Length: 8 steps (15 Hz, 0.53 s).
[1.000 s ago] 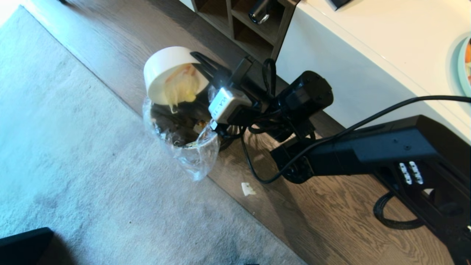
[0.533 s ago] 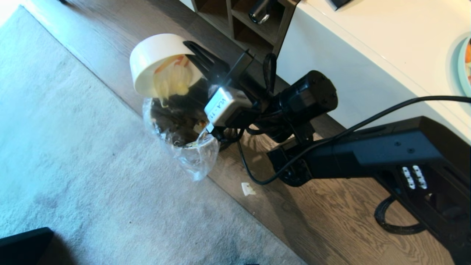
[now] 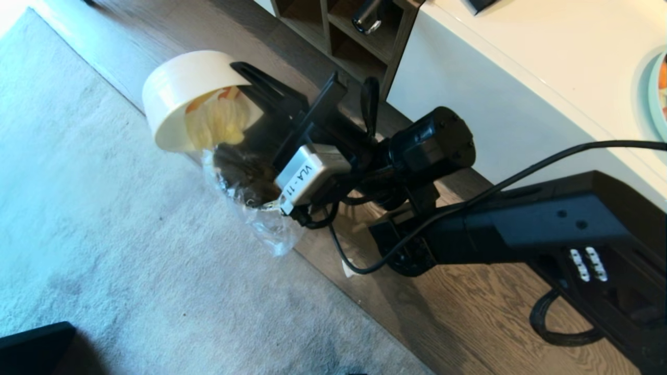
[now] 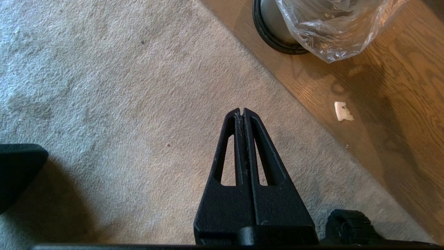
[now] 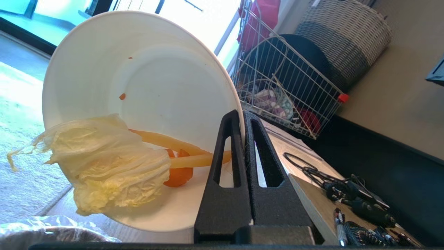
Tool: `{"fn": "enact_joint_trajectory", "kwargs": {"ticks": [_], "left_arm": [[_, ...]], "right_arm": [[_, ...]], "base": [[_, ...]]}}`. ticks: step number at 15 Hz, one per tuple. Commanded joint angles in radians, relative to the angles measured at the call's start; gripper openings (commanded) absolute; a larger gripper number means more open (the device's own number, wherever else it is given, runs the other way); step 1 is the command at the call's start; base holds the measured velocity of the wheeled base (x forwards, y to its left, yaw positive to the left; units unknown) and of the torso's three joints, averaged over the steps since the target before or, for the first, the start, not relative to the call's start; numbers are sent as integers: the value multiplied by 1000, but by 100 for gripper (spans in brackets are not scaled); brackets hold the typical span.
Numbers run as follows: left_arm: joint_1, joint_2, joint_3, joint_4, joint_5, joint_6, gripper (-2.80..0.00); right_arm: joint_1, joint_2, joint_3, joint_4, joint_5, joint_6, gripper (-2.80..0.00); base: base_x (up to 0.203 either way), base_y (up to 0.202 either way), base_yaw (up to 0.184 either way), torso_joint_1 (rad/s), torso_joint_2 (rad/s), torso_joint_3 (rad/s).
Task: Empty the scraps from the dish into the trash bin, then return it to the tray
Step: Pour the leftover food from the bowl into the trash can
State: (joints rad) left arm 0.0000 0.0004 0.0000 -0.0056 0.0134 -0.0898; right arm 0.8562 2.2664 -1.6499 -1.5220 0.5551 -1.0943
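Note:
The dish, a deep white bowl, hangs tipped on its side above the carpet-side edge of the trash bin, its mouth turned toward the bin. My right gripper is shut on the dish's rim; in the right wrist view the gripper pinches the dish wall. The scraps, a pale yellow leaf, strips and an orange piece, cling at the dish's lower lip. The scraps overhang the bin's clear liner. My left gripper is shut and empty over the carpet. The tray is out of view.
A white counter with a pale plate at its edge stands on the right, a shelf unit behind it. Grey carpet meets wood floor beside the bin. A small white scrap lies on the floor. A wire basket stands beyond.
My right gripper has swung the tipped dish leftward, from over the bin's mouth to its carpet-side edge. The scraps stay in the dish. The left arm has not moved.

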Motion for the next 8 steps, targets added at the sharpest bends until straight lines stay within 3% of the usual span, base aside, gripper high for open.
{"fn": "enact_joint_trajectory", "kwargs": {"ticks": [1,8], "left_arm": [[0,0,0,-1,0,-1,-280],[0,0,0,-1,0,-1,-280]], "right_arm": [[11,-4,9,-15,5,-6,-280],[48,-21,-2,-46,42,57,-280]], "base": [[0,0,0,0,0,0],[0,0,0,0,0,0]]}}
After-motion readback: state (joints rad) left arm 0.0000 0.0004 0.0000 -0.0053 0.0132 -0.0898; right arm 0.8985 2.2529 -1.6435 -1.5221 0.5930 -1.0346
